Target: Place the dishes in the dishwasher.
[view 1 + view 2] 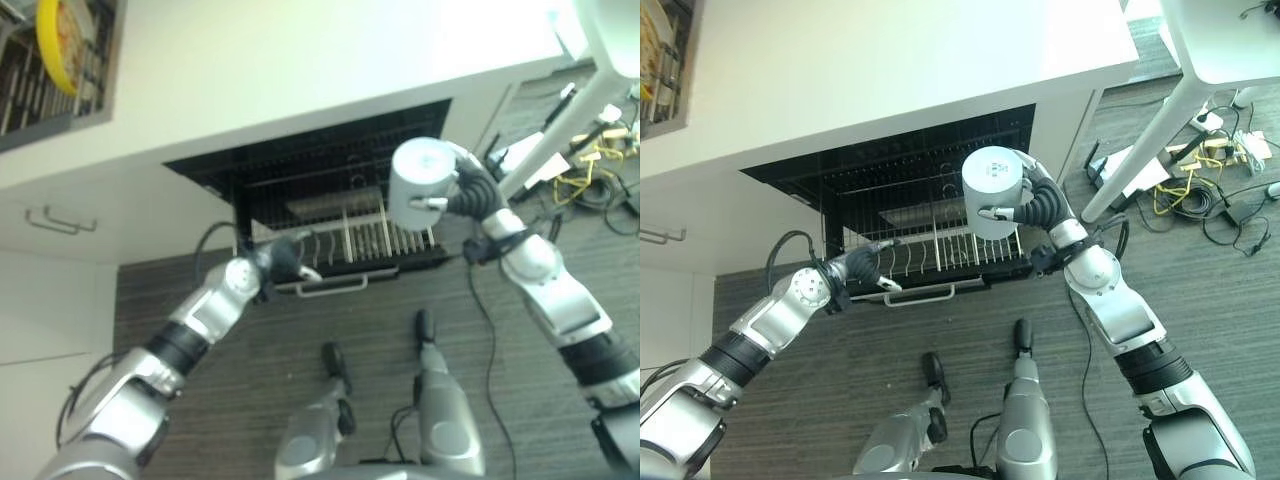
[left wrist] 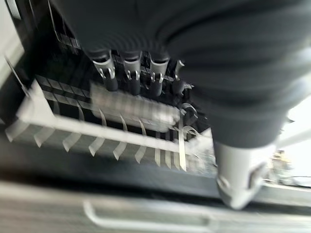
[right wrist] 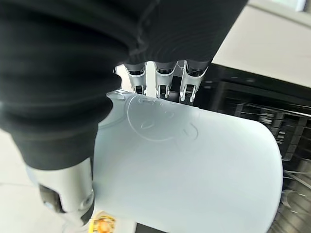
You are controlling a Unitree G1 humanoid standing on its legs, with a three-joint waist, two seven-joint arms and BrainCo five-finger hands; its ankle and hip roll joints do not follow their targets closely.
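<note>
A pale grey cylindrical cup (image 1: 425, 185) hangs in the air over the right half of the pulled-out dishwasher rack (image 1: 333, 286). My right hand (image 1: 1045, 205) is shut on the cup, fingers on one side and thumb on the other; the cup (image 3: 194, 165) shows large past those fingers in the right wrist view. My left hand (image 1: 283, 258) hovers at the rack's front left corner, fingers relaxed and holding nothing; in its wrist view the fingers (image 2: 131, 80) point over the white tines of the rack (image 2: 73, 124). The dishwasher opening (image 1: 300, 165) is dark beneath the counter.
A white counter (image 1: 300, 70) overhangs the dishwasher. A yellow plate (image 1: 55, 45) stands in a dish rack at the far left on top. White cabinet fronts with a handle (image 1: 55, 220) lie left. A white table leg (image 1: 565, 125) and floor cables (image 1: 590, 175) are right.
</note>
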